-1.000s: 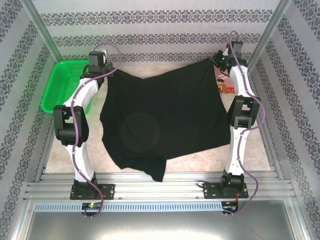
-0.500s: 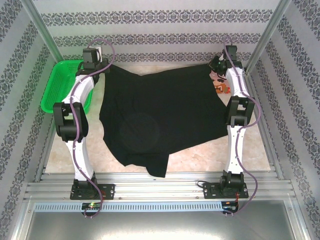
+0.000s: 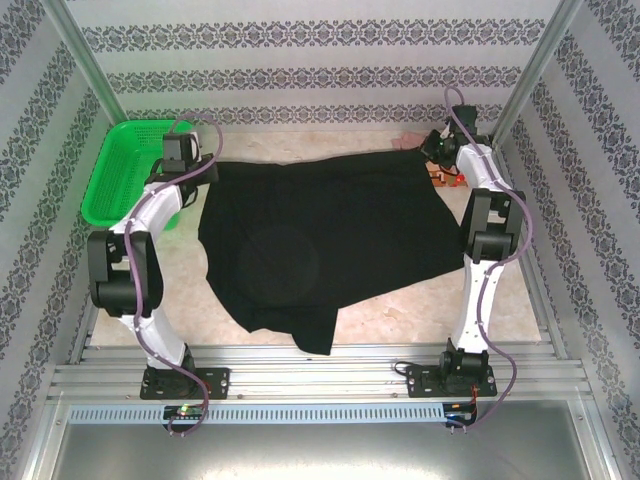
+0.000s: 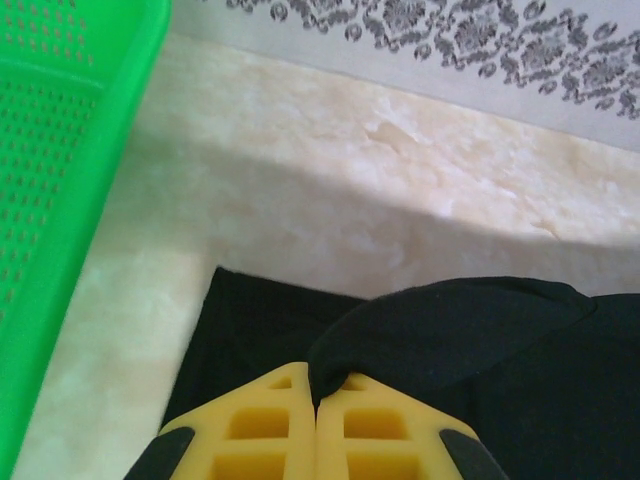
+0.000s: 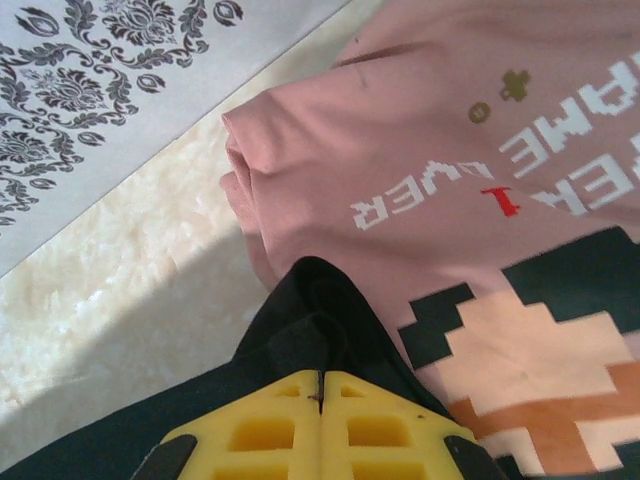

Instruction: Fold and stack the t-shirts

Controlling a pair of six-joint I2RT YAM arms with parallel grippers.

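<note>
Black cloth covers most of the surface point(image 3: 420, 305). The black t-shirt point(image 3: 320, 240) lies spread, its held edge running left to right along the far edge and its body trailing toward the near edge. My left jaws are clenched on its far-left corner, just beside the green basket point(image 3: 105, 190). My right jaws are clenched on its far-right corner. The pink t-shirt point(image 5: 420, 130) lies just beyond them at the far right corner, partly under the black one. I judge the next fold runs from the far edge toward the near edge, with both arms equally placed, and my right one may snag pink cloth.
</note>
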